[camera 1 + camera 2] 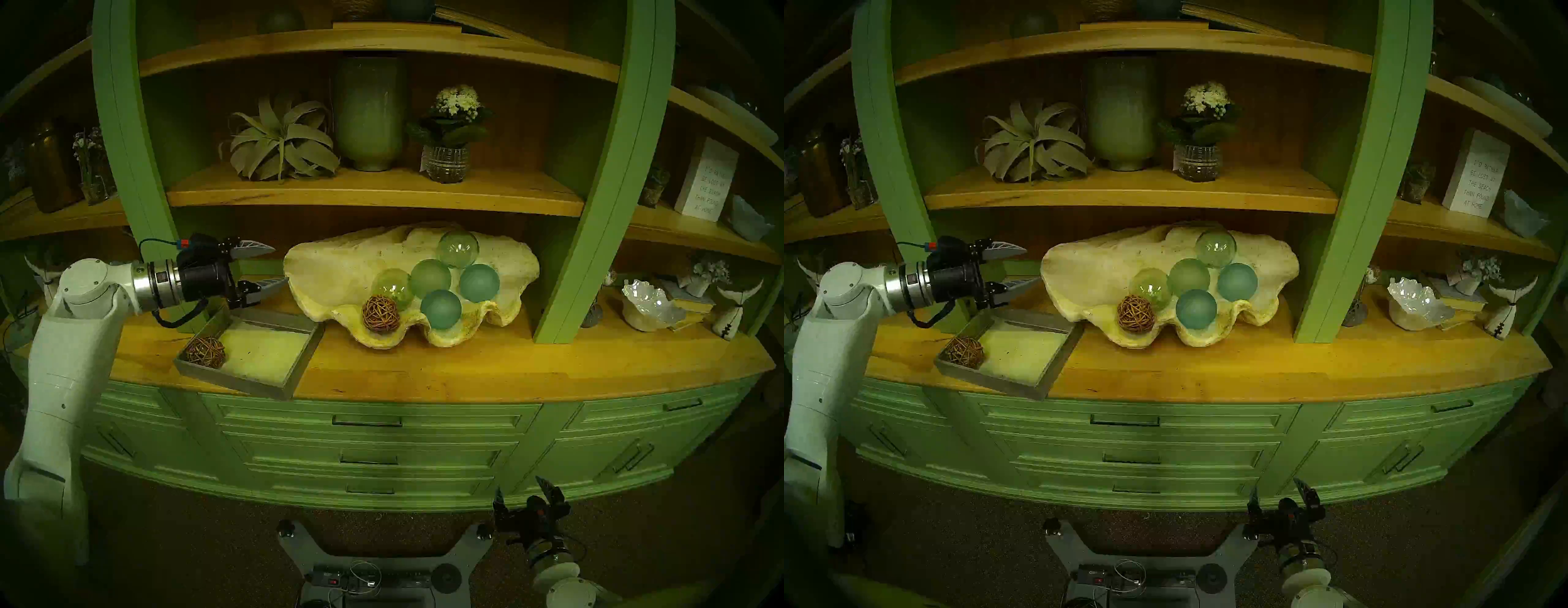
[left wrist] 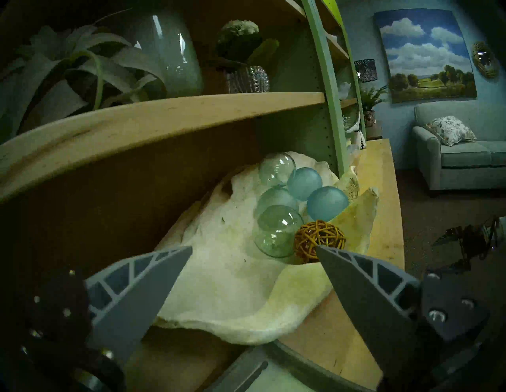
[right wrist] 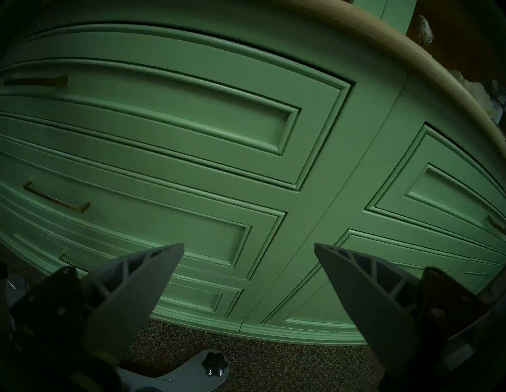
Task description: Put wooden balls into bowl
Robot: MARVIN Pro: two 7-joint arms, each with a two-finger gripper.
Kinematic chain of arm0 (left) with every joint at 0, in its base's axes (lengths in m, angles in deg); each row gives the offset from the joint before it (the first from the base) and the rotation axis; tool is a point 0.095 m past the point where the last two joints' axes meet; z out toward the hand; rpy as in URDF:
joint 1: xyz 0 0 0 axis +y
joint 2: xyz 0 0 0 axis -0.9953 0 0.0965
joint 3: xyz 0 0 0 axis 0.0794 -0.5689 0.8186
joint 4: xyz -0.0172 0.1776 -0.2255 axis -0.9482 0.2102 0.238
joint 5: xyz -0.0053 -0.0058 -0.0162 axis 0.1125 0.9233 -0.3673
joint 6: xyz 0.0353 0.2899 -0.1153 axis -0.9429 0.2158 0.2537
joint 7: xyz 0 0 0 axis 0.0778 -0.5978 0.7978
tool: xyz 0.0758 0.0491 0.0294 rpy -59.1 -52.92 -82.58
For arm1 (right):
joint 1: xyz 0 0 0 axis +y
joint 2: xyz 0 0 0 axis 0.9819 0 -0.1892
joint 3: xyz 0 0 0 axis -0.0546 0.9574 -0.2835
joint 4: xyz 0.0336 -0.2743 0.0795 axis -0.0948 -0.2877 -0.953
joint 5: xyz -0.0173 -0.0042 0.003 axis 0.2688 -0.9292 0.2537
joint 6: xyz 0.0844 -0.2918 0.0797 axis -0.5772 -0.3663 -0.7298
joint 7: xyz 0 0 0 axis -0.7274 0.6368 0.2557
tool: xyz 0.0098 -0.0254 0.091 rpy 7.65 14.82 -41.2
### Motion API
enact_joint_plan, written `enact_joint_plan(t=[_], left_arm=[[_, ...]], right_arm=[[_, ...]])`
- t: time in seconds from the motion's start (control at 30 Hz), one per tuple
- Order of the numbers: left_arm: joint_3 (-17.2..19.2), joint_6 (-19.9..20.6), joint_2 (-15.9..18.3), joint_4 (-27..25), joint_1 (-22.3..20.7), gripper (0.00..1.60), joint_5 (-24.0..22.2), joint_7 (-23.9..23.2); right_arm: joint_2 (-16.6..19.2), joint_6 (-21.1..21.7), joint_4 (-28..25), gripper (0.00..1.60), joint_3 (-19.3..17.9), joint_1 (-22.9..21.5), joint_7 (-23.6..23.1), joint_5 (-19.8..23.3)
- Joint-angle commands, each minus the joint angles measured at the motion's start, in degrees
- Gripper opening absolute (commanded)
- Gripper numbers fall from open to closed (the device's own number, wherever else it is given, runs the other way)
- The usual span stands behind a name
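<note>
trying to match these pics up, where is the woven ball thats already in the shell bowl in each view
Head stereo left: woven ball sits at the shell bowl's front-left lip, centre of frame.
Head stereo right: same spot, slightly further left.
Left wrist: right of centre, just past the end effector's right fingertip.
Right wrist: not in it, only green drawers.
Shared landmark: the clear glass sphere touching the ball.

White sign (image 1: 1477, 176), "I'd rather be lost at the beach than found at home"
</note>
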Motion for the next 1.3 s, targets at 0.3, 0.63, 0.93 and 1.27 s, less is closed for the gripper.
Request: enact_joint_plan(t=[0.3, 0.63, 0.93, 1.27], left_arm=[[13.5, 3.9, 0.9, -5.3, 14.9, 1.60, 4.9, 1.3], [17.4, 8.4, 0.7, -7.2, 20.5, 1.60, 9.2, 3.5], [17.7, 9.6, 1.9, -8.2, 18.6, 1.60, 10.9, 5.1], [14.7, 14.6, 5.3, -6.4, 16.4, 1.60, 12.7, 4.7]], right_arm=[[0.0, -0.2, -1.5, 1.60, -0.1, 0.0, 0.1, 0.0], [0.1, -0.1, -1.7, 1.60, -0.1, 0.1, 0.1, 0.0], [0.1, -0.2, -1.6, 1.60, -0.1, 0.0, 0.1, 0.0], [0.1, -0.2, -1.6, 1.60, -0.1, 0.0, 0.1, 0.0]])
